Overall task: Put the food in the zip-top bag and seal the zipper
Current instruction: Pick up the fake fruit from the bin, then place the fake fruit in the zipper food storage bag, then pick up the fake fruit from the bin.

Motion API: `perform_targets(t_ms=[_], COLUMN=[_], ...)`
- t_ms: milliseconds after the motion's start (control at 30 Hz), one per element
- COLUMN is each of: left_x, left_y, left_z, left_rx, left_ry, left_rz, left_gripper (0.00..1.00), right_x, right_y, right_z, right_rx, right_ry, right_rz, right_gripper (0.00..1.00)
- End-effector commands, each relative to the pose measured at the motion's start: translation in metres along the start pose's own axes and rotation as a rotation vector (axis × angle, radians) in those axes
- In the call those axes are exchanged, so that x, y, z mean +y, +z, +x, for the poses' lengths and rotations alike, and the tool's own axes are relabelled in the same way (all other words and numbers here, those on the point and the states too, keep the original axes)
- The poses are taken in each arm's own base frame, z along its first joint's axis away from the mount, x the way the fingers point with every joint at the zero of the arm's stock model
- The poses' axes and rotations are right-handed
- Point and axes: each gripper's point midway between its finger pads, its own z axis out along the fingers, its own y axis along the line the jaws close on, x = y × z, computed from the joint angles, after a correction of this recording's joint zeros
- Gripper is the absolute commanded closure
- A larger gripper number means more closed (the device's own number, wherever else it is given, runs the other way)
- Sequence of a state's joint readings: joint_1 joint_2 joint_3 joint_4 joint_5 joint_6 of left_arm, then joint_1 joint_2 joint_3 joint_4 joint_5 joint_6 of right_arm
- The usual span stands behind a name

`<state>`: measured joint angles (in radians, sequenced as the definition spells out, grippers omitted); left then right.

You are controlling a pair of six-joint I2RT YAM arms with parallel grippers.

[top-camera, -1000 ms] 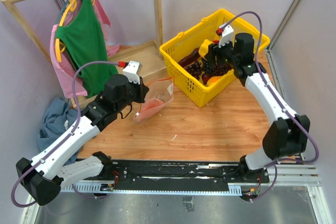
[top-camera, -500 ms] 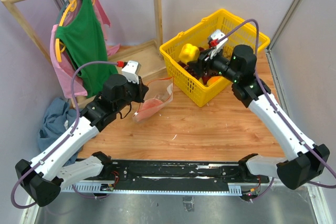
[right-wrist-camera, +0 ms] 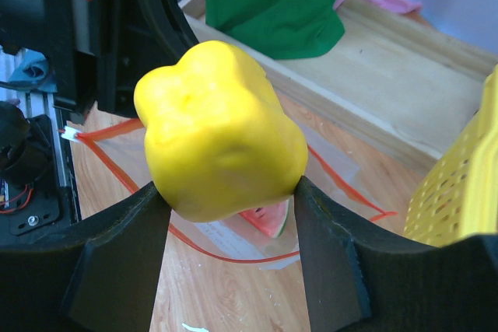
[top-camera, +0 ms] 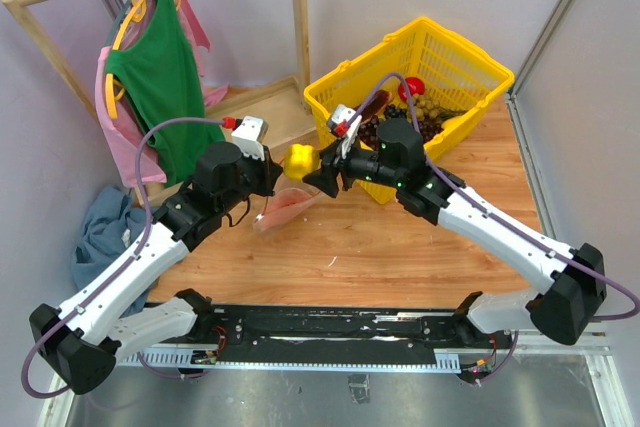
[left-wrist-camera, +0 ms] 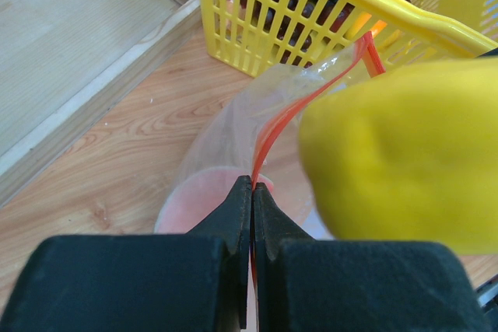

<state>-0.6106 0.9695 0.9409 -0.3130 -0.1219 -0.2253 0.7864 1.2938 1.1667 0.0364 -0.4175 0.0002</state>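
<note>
The right claw [right-wrist-camera: 229, 192] clamped the yellow bell pepper [right-wrist-camera: 222, 141] just above the open mouth of the zip-top bag [left-wrist-camera: 226, 126] — a watermelon slice [right-wrist-camera: 264, 221] lay inside. The left claw [left-wrist-camera: 251, 192] was pressed together on the zipper [left-wrist-camera: 274, 130], holding the mouth up off the surface [top-camera: 400, 237]

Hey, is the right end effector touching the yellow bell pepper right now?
Touching. The right wrist view shows the right end effector with its fingers pressed against opposite sides of the yellow bell pepper, no gap.
</note>
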Motion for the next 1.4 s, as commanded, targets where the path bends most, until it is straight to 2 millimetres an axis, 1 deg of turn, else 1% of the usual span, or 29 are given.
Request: perform_targets(t_ms=[0,133,200,233,300,367,400,533,667,733,800,833,867,933,967,1067,1167,1367], left_x=[-0.001,-0.001,-0.002,-0.002,-0.002,-0.002,-0.002,-0.002,-0.001,0.0,0.001,0.001,0.001,0.001,0.002,0.001,0.001,0.002], left_y=[-0.004,-0.005,-0.006,-0.006,-0.006,-0.006,-0.006,-0.007,-0.007,-0.007,-0.007,-0.007,-0.007,-0.007,-0.007,-0.006,-0.006,-0.007], left_z=[-0.013,-0.014,-0.015,-0.015,-0.015,-0.015,-0.014,-0.015,-0.016,-0.016,-0.015,-0.015,-0.016,-0.015,-0.015,-0.014,-0.014,-0.014], left_rx=[-0.054,-0.06,-0.063,-0.064,-0.063,-0.063,-0.063,-0.067,-0.069,-0.068,-0.067,-0.067,-0.068,-0.066,-0.066,-0.063,-0.061,-0.063], left_ry=[-0.005,-0.008,-0.01,-0.01,-0.008,-0.008,-0.008,-0.01,-0.013,-0.015,-0.017,-0.017,-0.018,-0.018,-0.019,-0.02,-0.021,-0.018], left_rz=[0.013,0.012,0.018,0.021,0.022,0.023,0.024,0.024,0.021,0.018,0.015,0.015,0.014,0.013,0.012,0.015,0.017,0.017], left_gripper=[1.0,1.0,1.0,1.0,1.0,1.0,1.0,1.0,1.0,1.0,1.0,1.0,1.0,1.0,1.0,1.0,1.0,1.0], right_x=[-0.001,-0.003,-0.006,-0.008,-0.012,-0.016,-0.017,-0.02,-0.023,-0.028,-0.039,-0.046,-0.053,-0.07,-0.078,-0.107,-0.138,-0.193], right_y=[0.013,0.017,0.018,0.019,0.019,0.018,0.018,0.016,0.007,0.002,-0.005,-0.008,-0.014,-0.023,-0.028,-0.041,-0.055,-0.078], right_z=[0.028,0.043,0.048,0.05,0.051,0.05,0.049,0.044,0.029,0.022,0.018,0.013,0.013,0.009,0.004,0.004,0.011,0.042], right_rx=[0.064,0.105,0.121,0.127,0.136,0.142,0.142,0.152,0.142,0.147,0.181,0.186,0.216,0.253,0.264,0.313,0.378,0.495], right_ry=[0.011,0.014,0.017,0.016,0.015,0.011,0.009,-0.001,-0.011,-0.023,-0.028,-0.032,-0.027,-0.023,-0.02,0.021,0.08,0.173], right_rz=[0.012,0.012,0.028,0.036,0.06,0.079,0.084,0.098,0.127,0.157,0.208,0.237,0.269,0.33,0.361,0.446,0.53,0.674], right_gripper=[0.71,0.65,0.57,0.52,0.34,0.23,0.19,0.12,0.12,0.12,0.12,0.13,0.13,0.13,0.13,0.13,0.13,0.13])
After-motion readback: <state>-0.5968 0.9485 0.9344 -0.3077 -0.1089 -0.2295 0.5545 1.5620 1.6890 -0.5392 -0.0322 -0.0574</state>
